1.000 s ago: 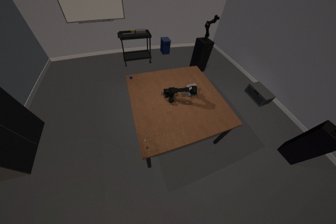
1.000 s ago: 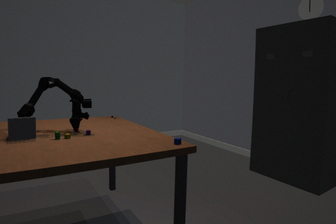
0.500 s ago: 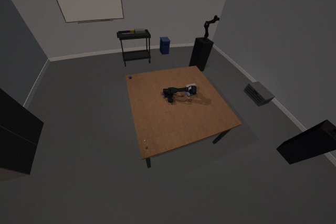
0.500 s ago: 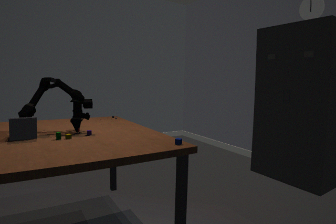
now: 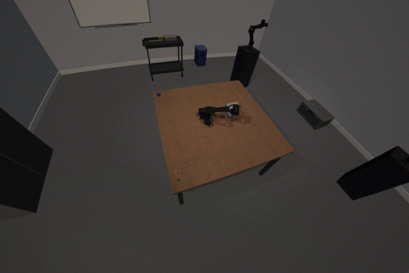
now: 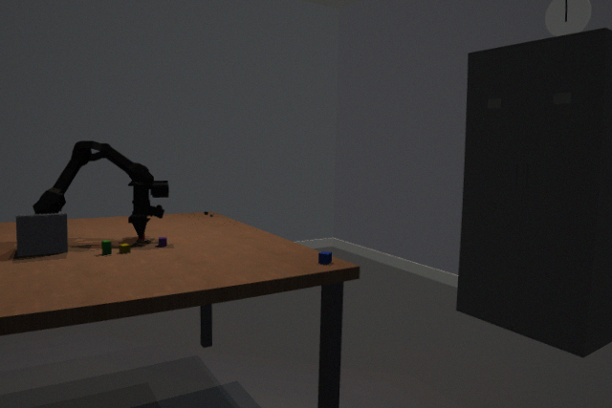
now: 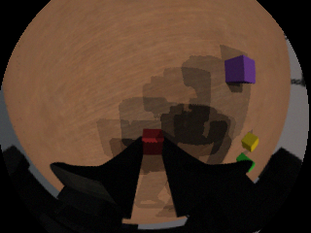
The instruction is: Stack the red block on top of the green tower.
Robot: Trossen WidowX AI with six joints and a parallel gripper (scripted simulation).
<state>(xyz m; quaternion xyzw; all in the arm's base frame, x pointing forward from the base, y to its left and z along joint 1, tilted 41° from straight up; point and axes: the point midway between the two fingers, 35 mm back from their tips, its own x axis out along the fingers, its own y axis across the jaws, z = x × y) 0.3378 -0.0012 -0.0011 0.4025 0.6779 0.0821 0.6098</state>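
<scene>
The small red block [image 7: 154,136] sits on the wooden table [image 5: 215,154] [image 6: 207,265] [image 7: 97,58], right between my fingertips. My gripper [image 7: 152,140] [image 6: 140,236] [image 5: 207,121] points straight down at the table top and is shut on the red block. The green tower [image 6: 106,246] [image 7: 244,162] stands upright a short way off, to the left of the gripper in the exterior view and at the lower right edge of the wrist view, partly hidden by a finger.
A yellow block [image 6: 124,247] [image 7: 251,142] lies between the tower and my gripper. A purple block [image 6: 162,241] [image 7: 240,69] lies on the other side. A grey box [image 6: 41,234] stands at the arm's base. A blue block [image 6: 324,257] [image 5: 158,94] sits at a table corner.
</scene>
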